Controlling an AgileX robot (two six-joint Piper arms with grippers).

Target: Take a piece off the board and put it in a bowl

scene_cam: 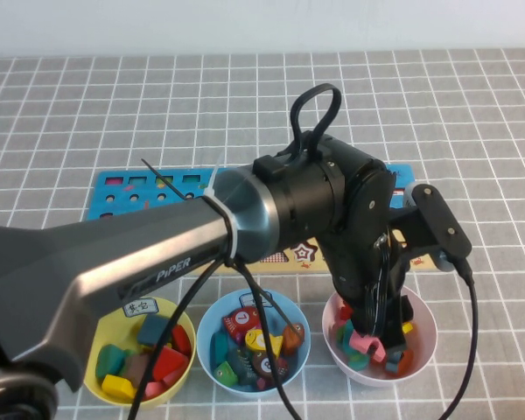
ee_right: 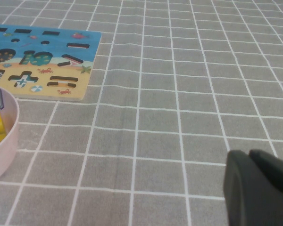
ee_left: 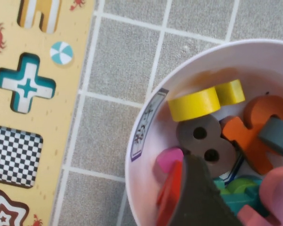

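My left arm reaches across the table and my left gripper [scene_cam: 376,328] [ee_left: 243,175] hangs down inside the pale pink bowl [scene_cam: 427,337] [ee_left: 140,162] [ee_right: 8,136]. Its jaws stand open, with only loose teal, green and pink pieces showing in the gap. The red piece [ee_left: 169,192] lies in the bowl against the outer side of one dark finger [ee_left: 198,197], tucked by the bowl's wall. The board [scene_cam: 122,188] [ee_left: 19,117] [ee_right: 42,56] lies just behind the bowl, partly hidden by the arm. My right gripper [ee_right: 254,188] shows only in its wrist view, shut, over bare mat.
A yellow bowl [scene_cam: 189,350] and a light blue bowl [scene_cam: 304,337], both full of coloured pieces, stand to the left of the pink bowl. In the pink bowl lie a grey 8 [ee_left: 205,139], yellow, orange and pink pieces. The grey gridded mat stretches away on the right.
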